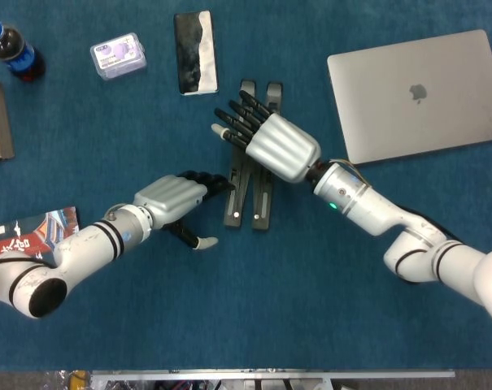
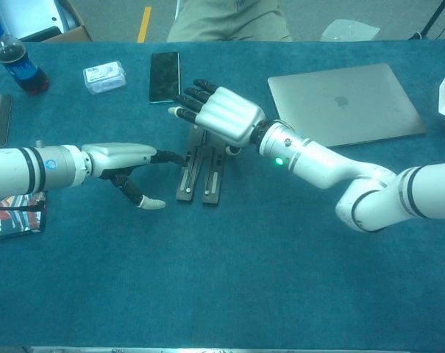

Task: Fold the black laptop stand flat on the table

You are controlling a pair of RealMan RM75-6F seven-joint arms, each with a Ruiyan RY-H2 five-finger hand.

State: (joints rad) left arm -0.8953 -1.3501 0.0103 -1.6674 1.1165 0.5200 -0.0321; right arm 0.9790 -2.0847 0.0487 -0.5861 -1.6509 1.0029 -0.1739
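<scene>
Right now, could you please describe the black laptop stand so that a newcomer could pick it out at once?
Start at the closed silver laptop at the table's far right, then look left past the right hand. The black laptop stand lies beneath that hand: two long dark bars side by side, unlike the flat glossy black phone beyond it.

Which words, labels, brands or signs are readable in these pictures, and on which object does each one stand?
No text reads clearly.
Laptop: an apple-shaped logo on its lid, no letters.
Small clear box: a label, too small to read.
Bottle: a label, too blurred to read.
Printed booklet: print too small to read.
</scene>
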